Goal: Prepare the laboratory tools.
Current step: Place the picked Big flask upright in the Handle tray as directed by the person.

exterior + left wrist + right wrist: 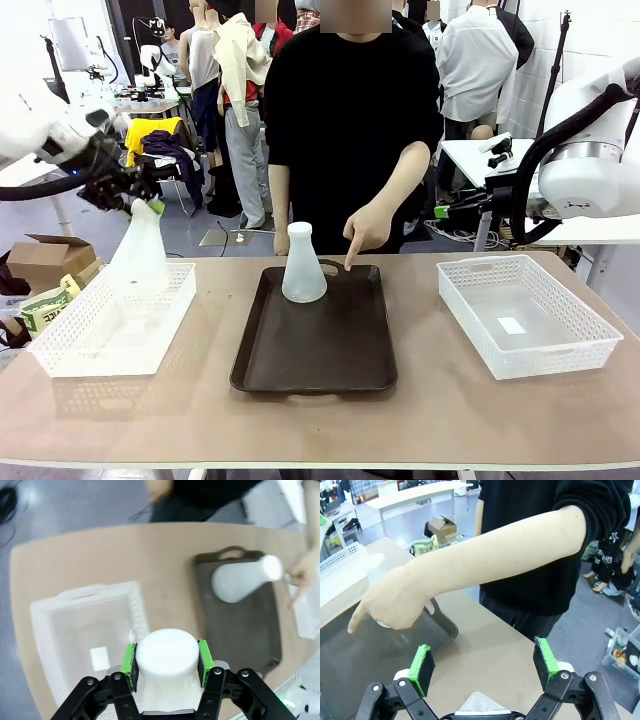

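One frosted conical flask [138, 252] hangs over the left white basket [60, 355], and my left gripper [128, 200] is shut on its neck. In the left wrist view the green pads [131, 661] clamp the flask's neck [166, 652] on both sides, above the basket [50, 630]. A second flask [303, 266] stands upright at the far end of the dark brown tray [320, 355]; it also shows as a flask [244, 578] on the tray [245, 635]. My right gripper [484, 667] is open and holds nothing, above the table near the tray's far corner [375, 655].
The person at the far side points a finger [352, 262] down at the tray beside the standing flask; the forearm [495, 555] crosses in front of my right gripper. Another white basket [525, 312] sits at the right. My right arm [590, 150] hangs back beyond it.
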`<state>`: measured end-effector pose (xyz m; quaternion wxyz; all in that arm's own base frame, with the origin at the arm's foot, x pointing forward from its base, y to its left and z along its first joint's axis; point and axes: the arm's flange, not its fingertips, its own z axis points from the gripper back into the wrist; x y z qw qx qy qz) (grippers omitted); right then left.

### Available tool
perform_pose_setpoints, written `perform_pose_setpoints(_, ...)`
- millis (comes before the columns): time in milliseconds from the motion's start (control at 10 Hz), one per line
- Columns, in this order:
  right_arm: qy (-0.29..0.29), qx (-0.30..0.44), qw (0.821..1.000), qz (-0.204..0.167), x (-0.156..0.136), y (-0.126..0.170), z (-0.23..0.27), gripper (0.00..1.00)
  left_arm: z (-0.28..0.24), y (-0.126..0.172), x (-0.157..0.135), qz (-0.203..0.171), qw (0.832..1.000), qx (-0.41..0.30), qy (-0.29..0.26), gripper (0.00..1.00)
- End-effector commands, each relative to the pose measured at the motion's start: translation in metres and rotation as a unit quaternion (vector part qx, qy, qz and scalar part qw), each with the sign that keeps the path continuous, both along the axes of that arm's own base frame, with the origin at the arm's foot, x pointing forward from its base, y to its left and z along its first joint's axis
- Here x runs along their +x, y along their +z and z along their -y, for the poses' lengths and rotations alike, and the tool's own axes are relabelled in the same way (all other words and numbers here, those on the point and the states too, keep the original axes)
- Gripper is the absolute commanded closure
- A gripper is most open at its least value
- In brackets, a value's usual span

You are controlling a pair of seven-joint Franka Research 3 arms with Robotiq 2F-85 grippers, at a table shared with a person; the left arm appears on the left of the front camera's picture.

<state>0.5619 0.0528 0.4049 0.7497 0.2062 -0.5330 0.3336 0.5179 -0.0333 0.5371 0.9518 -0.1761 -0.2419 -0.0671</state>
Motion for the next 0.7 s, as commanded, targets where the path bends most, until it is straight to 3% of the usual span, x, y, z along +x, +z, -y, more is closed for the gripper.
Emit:
perform_pose_setpoints(0, -0.002, -0.003, 1.000, -0.009, -0.003, 0.001, 0.000, 0.00, 0.000, 0.010, -0.026, 0.040, 0.991, -0.039, -0.121, 1.00)
perform_pose_setpoints(200, -0.002, -0.003, 1.000, -0.009, -0.003, 0.001, 0.000, 0.00, 0.025, 0.021, -0.043, 0.085, 0.966, -0.099, -0.222, 1.00)
perform_pose_setpoints(300, -0.002, -0.003, 1.000, -0.009, -0.003, 0.001, 0.000, 0.00, 0.038, 0.016, -0.047, 0.102, 0.951, -0.163, -0.241, 1.00)
perform_pose_setpoints(600, -0.002, -0.003, 1.000, -0.009, -0.003, 0.001, 0.000, 0.00, 0.064, -0.008, -0.068, 0.106, 0.923, -0.237, -0.283, 1.00)
